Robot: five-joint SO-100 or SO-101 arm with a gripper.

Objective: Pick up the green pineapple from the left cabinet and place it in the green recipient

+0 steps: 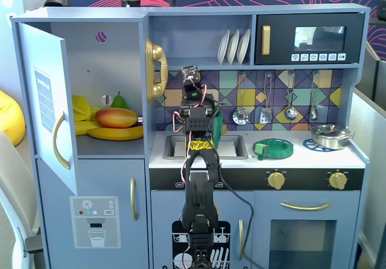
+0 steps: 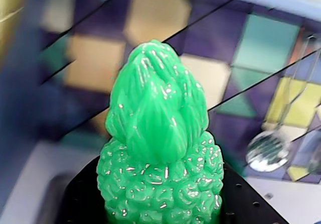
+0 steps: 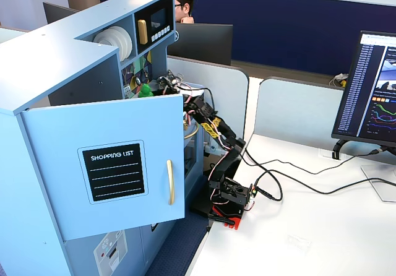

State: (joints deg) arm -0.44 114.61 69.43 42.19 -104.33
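In the wrist view the green pineapple [image 2: 159, 148] fills the middle, leafy top pointing up, held between my black jaws. My gripper [image 2: 160, 194] is shut on its bumpy body. In a fixed view the pineapple [image 3: 145, 90] shows at the gripper [image 3: 152, 88], just past the open cabinet door. In the front fixed view the gripper [image 1: 192, 79] is raised above the sink, in front of the tiled backsplash, and the arm hides most of the pineapple. The left cabinet [image 1: 102, 58] stands open with its door [image 1: 45, 100] swung out. A sliver of the pineapple [image 1: 217, 123] shows behind the arm.
The cabinet shelf holds a mango [image 1: 116, 117], a banana [image 1: 117, 134] and a pear [image 1: 119, 102]. A gold phone [image 1: 155, 70] hangs left of the gripper. A flat green ring [image 1: 272, 148] and a metal pot [image 1: 330, 136] sit on the counter. Utensils [image 1: 241, 113] hang on the backsplash.
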